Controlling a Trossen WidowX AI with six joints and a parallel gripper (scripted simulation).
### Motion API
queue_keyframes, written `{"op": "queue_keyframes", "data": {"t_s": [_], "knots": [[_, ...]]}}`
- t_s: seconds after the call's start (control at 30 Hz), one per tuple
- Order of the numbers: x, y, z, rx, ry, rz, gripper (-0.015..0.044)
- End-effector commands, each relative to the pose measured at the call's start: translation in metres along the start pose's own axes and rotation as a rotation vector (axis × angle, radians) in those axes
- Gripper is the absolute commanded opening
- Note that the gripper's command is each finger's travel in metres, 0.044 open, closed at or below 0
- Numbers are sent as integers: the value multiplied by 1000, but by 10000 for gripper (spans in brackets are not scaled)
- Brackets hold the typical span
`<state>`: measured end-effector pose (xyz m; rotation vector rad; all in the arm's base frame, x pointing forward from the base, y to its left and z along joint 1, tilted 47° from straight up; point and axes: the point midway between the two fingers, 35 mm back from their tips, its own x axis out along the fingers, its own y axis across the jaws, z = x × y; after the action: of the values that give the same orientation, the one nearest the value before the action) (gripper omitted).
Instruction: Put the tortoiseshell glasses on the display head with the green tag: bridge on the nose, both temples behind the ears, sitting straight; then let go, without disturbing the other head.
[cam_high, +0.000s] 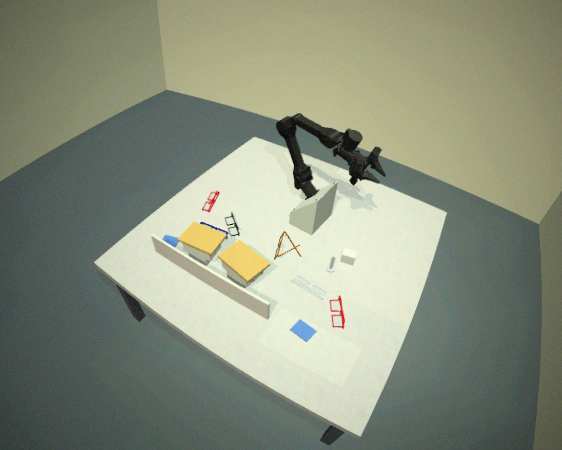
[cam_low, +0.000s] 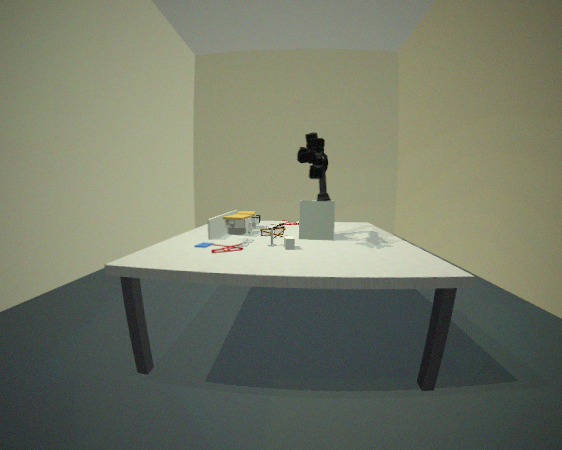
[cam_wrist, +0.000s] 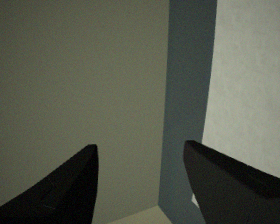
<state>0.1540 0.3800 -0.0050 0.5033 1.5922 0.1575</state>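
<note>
- Tortoiseshell glasses (cam_high: 292, 244) (cam_low: 266, 234): on the desk (cam_high: 395, 240) (cam_low: 300, 265), temples spread, off both heads; the directions below are from them in the top view.
- The claw (cam_high: 382, 178) (cam_low: 310, 164) (cam_wrist: 141, 151): at two o'clock, well apart from them and raised above the desk; its fingers stand partway open with nothing between them.
- Grey pedestal (cam_high: 325, 210) (cam_low: 316, 220): one o'clock, with the black arm (cam_high: 295, 152) (cam_low: 322, 182) rising beside it.
- Nearer yellow-topped head (cam_high: 244, 261) (cam_low: 240, 217): eight o'clock; a green speck shows by the heads in the exterior view, too small to place surely.
- Other yellow-topped head (cam_high: 202, 237): nine o'clock.
- Long low panel (cam_high: 210, 276) (cam_low: 216, 227): eight o'clock, behind the heads.
- Black glasses (cam_high: 231, 225): ten o'clock.
- White cube (cam_high: 348, 257) (cam_low: 289, 243): three o'clock.
- Clear glasses (cam_high: 309, 287): five o'clock.
- Blue card (cam_high: 303, 330) (cam_low: 203, 245): six o'clock.
</note>
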Motion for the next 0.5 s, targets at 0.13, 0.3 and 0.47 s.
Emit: {"op": "queue_keyframes", "data": {"t_s": [0.13,0.3,0.47], "knots": [[-6,-69,76,-2,-152,-209,200],[-28,-129,128,-44,-232,-413,200],[-59,-196,166,-99,-239,-649,200]]}}
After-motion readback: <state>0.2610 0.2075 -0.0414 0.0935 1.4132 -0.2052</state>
